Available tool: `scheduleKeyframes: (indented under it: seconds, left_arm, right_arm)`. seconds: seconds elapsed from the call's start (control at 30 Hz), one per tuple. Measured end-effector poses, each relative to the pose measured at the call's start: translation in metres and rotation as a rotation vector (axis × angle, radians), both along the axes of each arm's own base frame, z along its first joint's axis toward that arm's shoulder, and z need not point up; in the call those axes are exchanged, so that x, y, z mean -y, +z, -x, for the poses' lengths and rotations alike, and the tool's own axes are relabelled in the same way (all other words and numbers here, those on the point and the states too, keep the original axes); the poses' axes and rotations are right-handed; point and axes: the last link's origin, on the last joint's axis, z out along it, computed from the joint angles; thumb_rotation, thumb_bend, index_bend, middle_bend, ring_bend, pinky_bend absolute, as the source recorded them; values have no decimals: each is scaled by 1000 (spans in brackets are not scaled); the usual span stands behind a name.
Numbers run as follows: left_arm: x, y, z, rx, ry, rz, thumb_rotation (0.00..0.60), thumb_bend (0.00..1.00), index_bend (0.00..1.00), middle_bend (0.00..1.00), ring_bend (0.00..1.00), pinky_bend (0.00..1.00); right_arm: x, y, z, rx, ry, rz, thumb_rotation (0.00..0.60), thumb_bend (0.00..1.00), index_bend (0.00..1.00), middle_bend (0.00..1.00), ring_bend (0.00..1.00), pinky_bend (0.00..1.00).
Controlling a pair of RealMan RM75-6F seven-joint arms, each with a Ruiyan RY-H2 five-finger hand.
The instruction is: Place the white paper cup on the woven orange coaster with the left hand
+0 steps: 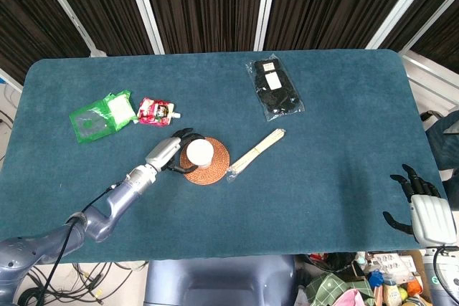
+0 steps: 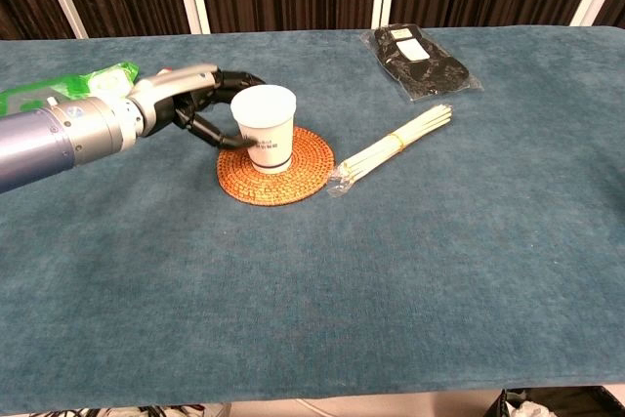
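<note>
The white paper cup [image 1: 200, 153] [image 2: 266, 127] stands upright on the woven orange coaster [image 1: 215, 168] [image 2: 301, 183], near its middle. My left hand [image 1: 169, 153] [image 2: 198, 104] is at the cup's left side, its dark fingers curled around the cup wall and gripping it. My right hand [image 1: 420, 208] hangs off the table's right front corner in the head view, fingers spread, holding nothing; the chest view does not show it.
A bundle of wooden sticks [image 1: 256, 150] [image 2: 394, 149] lies just right of the coaster. A black packet [image 1: 275, 88] [image 2: 421, 60] sits at the back. A green pouch [image 1: 102, 115] [image 2: 61, 88] and a small red packet [image 1: 156, 111] lie to the left.
</note>
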Motion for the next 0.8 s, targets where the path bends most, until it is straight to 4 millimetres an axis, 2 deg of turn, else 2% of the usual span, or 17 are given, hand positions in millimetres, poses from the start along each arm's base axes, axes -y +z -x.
scheduleKeyframes:
  seconds: [0.3, 0.5, 0.63, 0.8]
  left_arm:
    - [-1, 5, 3, -50, -20, -10, 600, 200, 6, 150, 0, 0]
    - [-3, 15, 1, -64, -31, -39, 600, 199, 0, 105, 0, 0]
    - [-3, 30, 5, -121, -56, -83, 600, 199, 7, 84, 0, 0]
    - [5, 61, 10, -232, -96, -182, 600, 199, 23, 81, 0, 0]
  right_arm:
    - [0, -1, 0, 1, -1, -1, 600, 132, 222, 53, 174, 192]
    - [0, 0, 0, 1, -2, 1, 600, 132, 222, 53, 174, 192]
    - [1, -1, 0, 1, -3, 0, 600, 132, 222, 53, 175, 192]
    - [0, -1, 0, -1, -2, 0, 600, 132, 222, 53, 175, 192]
